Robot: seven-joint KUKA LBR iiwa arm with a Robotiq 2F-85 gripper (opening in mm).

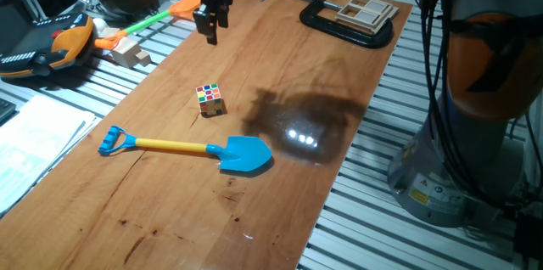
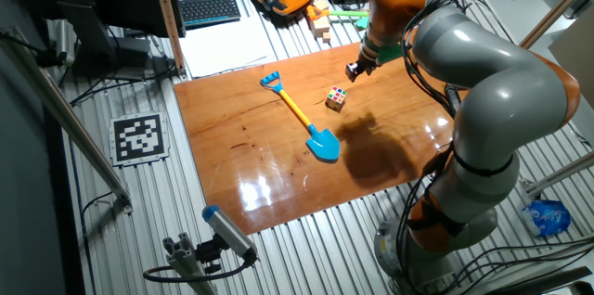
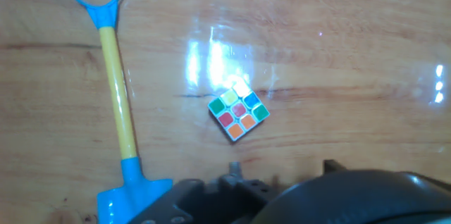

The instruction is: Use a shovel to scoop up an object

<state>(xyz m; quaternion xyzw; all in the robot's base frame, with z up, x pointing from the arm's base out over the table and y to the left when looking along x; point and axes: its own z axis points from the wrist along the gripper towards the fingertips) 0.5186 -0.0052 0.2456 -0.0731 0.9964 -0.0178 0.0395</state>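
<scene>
The shovel (image 1: 182, 146) lies flat on the wooden table (image 1: 280, 210), blue blade to the right and blue D-end to the left. It also shows in the other fixed view (image 2: 299, 112) and the hand view (image 3: 116, 104). The puzzle cube (image 1: 209, 98) sits on the table just behind the shaft, apart from it; it also shows in the other fixed view (image 2: 336, 98) and the hand view (image 3: 239, 113). My gripper (image 1: 209, 34) hangs in the air above the table's far part, behind the cube, empty with its fingers more than half open. It also shows in the other fixed view (image 2: 355, 70).
An orange-bladed, green-shafted toy shovel (image 1: 153, 20) and pale wooden blocks (image 1: 129, 52) lie off the table's far left edge. A black C-clamp (image 1: 344, 25) holds a wooden block piece (image 1: 366, 11) at the far right. Papers (image 1: 34, 134) lie at the left.
</scene>
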